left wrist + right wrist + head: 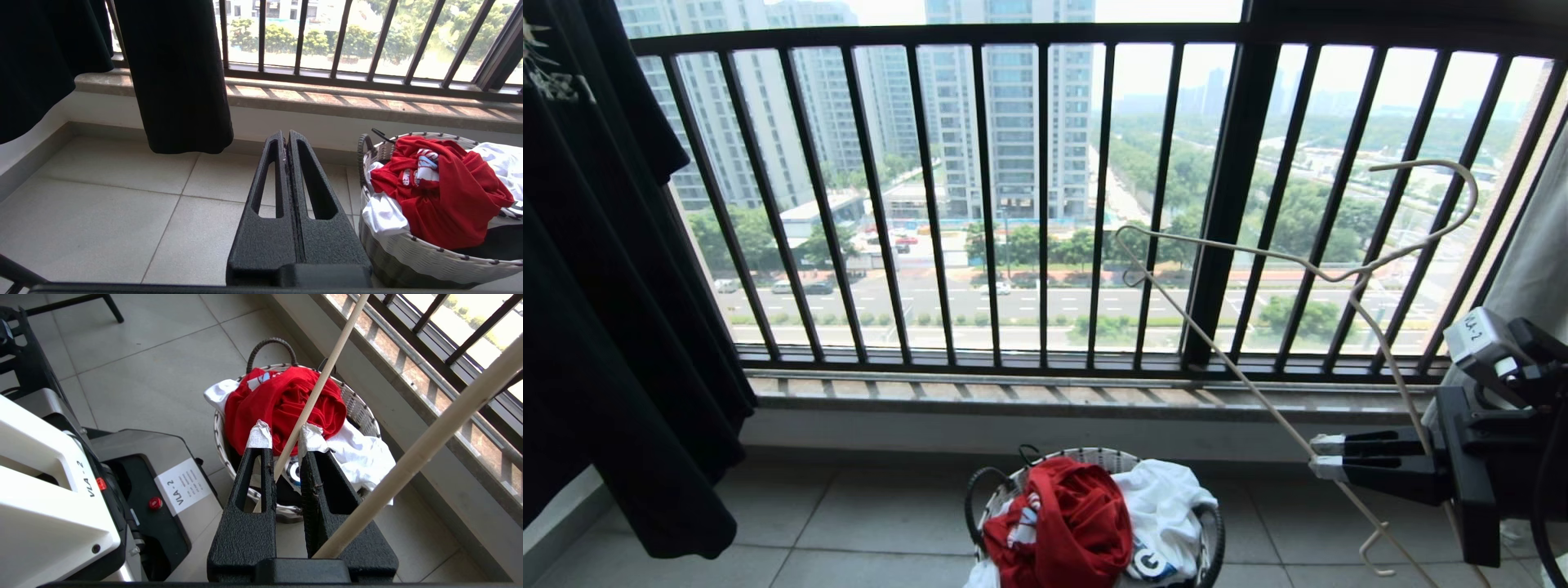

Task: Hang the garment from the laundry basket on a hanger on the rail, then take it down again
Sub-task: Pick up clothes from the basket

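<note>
The red garment [1070, 523] [445, 196] [282, 404] lies crumpled on top of the laundry basket [1215, 531] [429, 257] [359, 412], which stands on the tiled floor below the window. My right gripper [1327, 457] [286, 437] is to the right of the basket and above it, shut on one arm of the thin white hanger [1258, 392] [322, 379]. The hanger's hook points up and to the right, in free air. My left gripper [287, 134] hangs shut and empty, low over the floor left of the basket. The rail is out of view.
A black shirt [605, 286] [175, 73] hangs at the left. A white printed garment [1168, 498] lies in the basket beside the red one. The dark barred window railing [1045, 204] and its stone sill run across the back. My base [61, 477] stands close to the basket.
</note>
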Controlling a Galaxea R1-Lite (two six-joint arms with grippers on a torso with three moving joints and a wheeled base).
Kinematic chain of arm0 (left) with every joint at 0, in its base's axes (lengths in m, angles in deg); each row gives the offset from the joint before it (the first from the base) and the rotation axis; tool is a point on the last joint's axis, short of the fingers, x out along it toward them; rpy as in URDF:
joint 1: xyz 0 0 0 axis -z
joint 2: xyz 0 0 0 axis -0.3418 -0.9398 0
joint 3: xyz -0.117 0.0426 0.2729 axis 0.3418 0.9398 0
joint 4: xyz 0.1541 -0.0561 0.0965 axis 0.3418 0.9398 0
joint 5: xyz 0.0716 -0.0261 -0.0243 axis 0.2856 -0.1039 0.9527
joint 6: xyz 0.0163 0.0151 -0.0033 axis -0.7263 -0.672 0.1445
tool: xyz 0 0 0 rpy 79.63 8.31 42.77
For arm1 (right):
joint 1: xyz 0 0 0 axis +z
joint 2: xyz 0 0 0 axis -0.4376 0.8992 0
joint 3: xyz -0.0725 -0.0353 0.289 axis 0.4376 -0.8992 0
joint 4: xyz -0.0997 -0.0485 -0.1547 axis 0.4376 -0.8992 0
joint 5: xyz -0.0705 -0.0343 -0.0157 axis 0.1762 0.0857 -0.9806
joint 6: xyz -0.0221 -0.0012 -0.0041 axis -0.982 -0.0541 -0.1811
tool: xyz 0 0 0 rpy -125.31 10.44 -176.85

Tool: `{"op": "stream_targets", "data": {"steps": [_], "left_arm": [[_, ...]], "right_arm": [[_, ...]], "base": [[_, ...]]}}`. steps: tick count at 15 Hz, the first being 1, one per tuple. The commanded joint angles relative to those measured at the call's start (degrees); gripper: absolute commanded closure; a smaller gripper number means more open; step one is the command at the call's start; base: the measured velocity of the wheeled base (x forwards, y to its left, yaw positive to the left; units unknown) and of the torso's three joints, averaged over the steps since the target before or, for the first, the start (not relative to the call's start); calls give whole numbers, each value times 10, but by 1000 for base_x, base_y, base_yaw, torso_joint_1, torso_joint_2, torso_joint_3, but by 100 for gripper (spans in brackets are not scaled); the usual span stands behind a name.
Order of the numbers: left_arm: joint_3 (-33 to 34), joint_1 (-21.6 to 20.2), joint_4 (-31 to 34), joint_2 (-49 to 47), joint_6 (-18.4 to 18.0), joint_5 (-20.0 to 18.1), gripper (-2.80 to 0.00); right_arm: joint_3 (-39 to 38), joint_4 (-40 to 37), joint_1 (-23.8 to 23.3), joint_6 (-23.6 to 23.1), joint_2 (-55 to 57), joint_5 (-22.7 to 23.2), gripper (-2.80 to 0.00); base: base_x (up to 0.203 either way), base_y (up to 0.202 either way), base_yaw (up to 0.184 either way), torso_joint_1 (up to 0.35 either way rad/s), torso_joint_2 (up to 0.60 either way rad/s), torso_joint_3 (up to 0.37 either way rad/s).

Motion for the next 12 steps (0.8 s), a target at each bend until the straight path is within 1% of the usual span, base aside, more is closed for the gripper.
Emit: {"op": "stream_targets", "data": {"steps": [1, 7, 12], "left_arm": [[0, 0, 0, 0, 1, 0, 0], [0, 0, 0, 0, 0, 0, 0], [0, 0, 0, 0, 0, 0, 0]], "right_arm": [[-1, 0, -1, -2, -5, 2, 0], [0, 0, -3, -2, -10, 2, 0], [2, 9, -24, -2, -10, 2, 0]], "base": [[0, 0, 0, 0, 0, 0], [0, 0, 0, 0, 0, 0], [0, 0, 0, 0, 0, 0]]}}
